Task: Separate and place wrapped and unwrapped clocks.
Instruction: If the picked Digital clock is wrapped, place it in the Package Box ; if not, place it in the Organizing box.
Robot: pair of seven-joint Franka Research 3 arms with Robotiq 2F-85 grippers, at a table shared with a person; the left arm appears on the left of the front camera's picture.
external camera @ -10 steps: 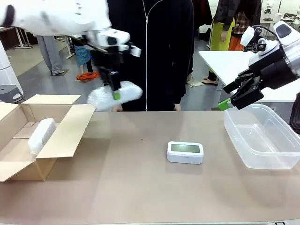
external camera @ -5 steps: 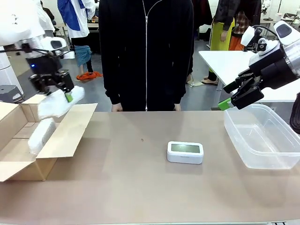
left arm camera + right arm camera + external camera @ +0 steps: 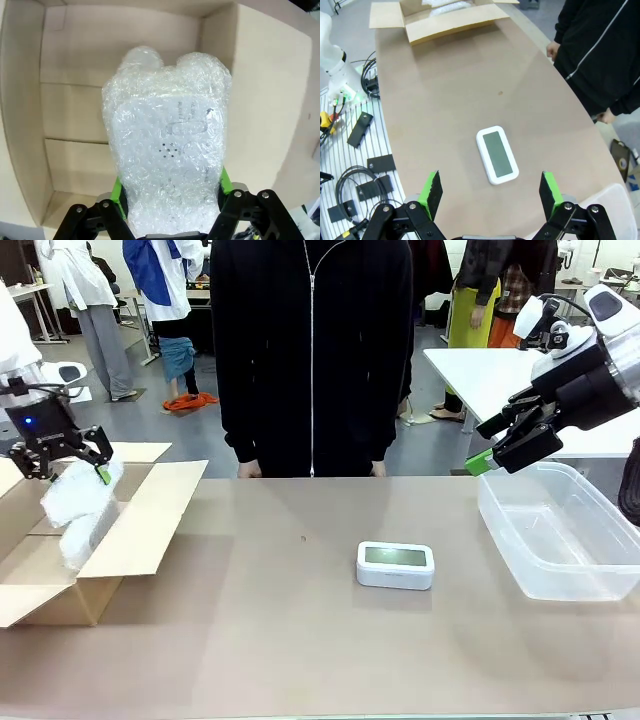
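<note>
Front view: at the tabletop's left edge, a white bubble-wrapped oblong bundle (image 3: 72,495), clamped in the left gripper (image 3: 72,472), has been carried leftward over the open brown cardboard box (image 3: 150,515), so release seems due. A bare white digital clock (image 3: 395,565) is left mid-tabletop. The right gripper (image 3: 495,447) is held wide.

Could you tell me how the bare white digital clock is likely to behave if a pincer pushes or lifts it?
The digital clock looks like a rigid plastic shell, so it should keep its shape. Lying flat, screen up, on the table, it would probably slide rather than tip. Its smooth rounded edges may be slippery.
</note>
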